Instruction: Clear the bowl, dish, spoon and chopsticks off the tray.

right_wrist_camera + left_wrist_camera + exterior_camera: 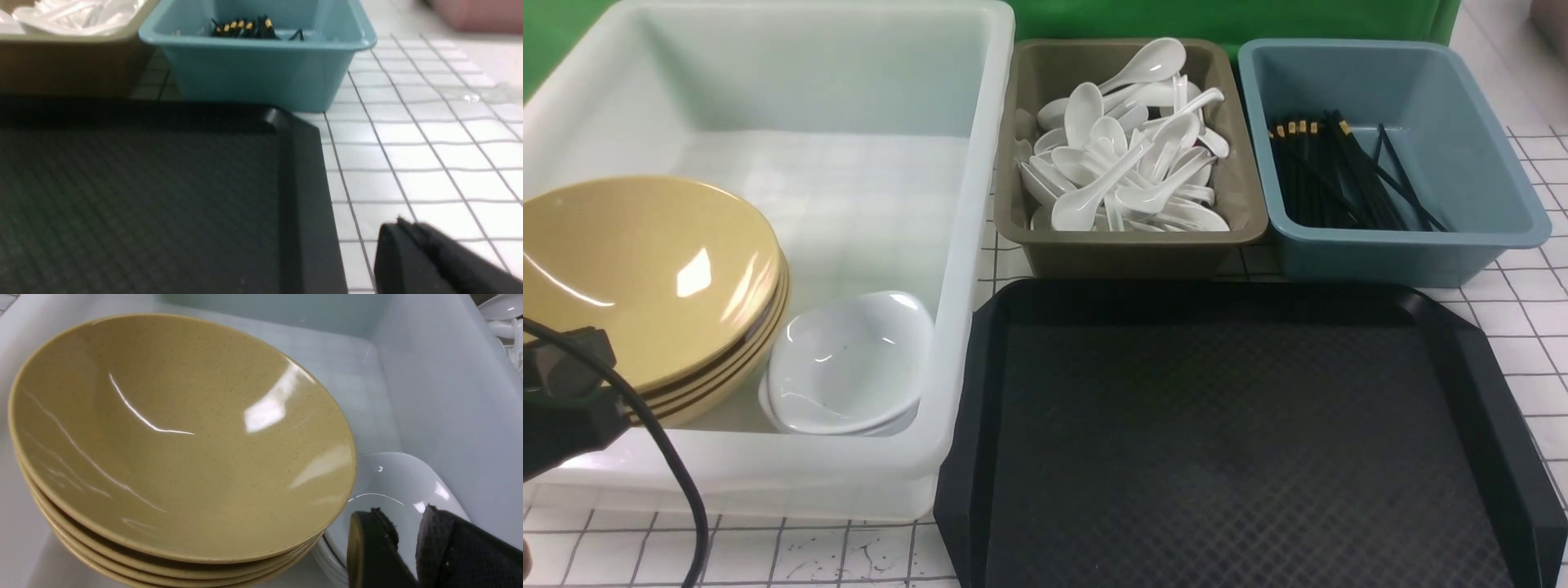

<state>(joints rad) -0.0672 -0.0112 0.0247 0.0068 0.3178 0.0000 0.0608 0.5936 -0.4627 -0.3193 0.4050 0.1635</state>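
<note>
Hovering low over the white tub, the left gripper was tilted down toward the near right part of it, its fingers a little apart with nothing between them; only its dark body and cable showed at the front view's left edge. The top yellow bowl sat on a stack of like bowls inside the tub, tipped toward the camera. The white dish rested just beside that stack, on top of similar dishes. The right gripper was held low over the tiled table, beside the tray's right rim, fingers pressed together and empty. The black tray lay bare. Spoons filled the brown bin; chopsticks lay in the blue bin.
</note>
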